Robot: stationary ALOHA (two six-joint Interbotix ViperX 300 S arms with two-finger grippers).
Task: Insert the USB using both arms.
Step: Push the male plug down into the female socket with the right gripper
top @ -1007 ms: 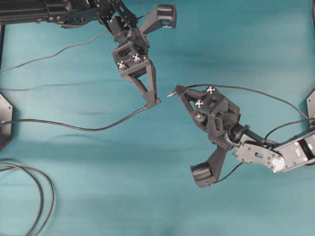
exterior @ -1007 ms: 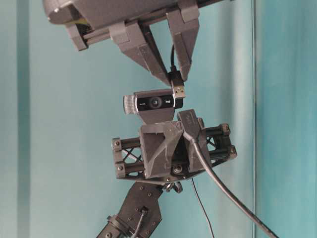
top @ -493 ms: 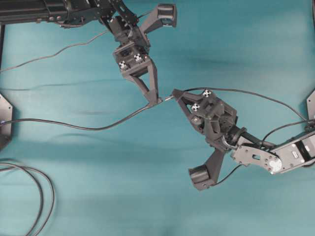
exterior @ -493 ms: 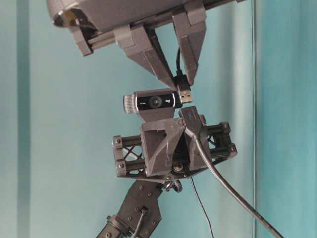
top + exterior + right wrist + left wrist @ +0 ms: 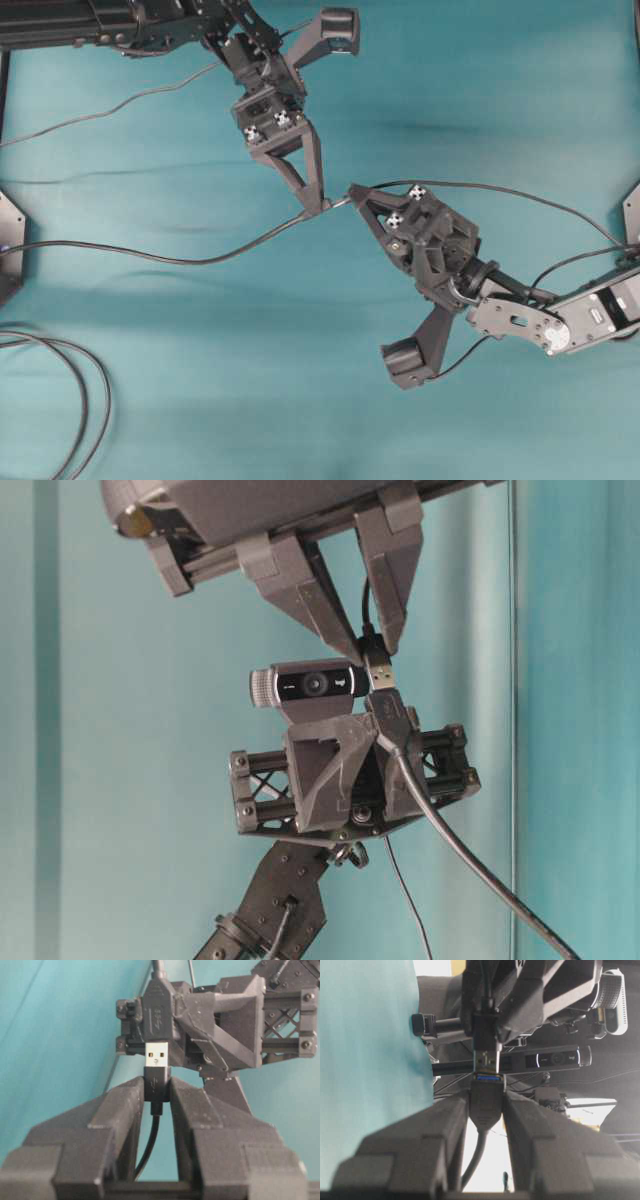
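Right claw (image 5: 159,1095), clamped on the USB (image 5: 157,1060), has closed the earlier gap: its silver tip now meets the mouth of the socket (image 5: 487,1097) pinched in the left claw (image 5: 486,1110). Insertion appears begun, not seated; alignment looks good.

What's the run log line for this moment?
phase: mating | left claw: holds socket | right claw: holds USB plug | plug tip at socket mouth, not yet seated

even bright light, soft shadows, perhaps backlit glare
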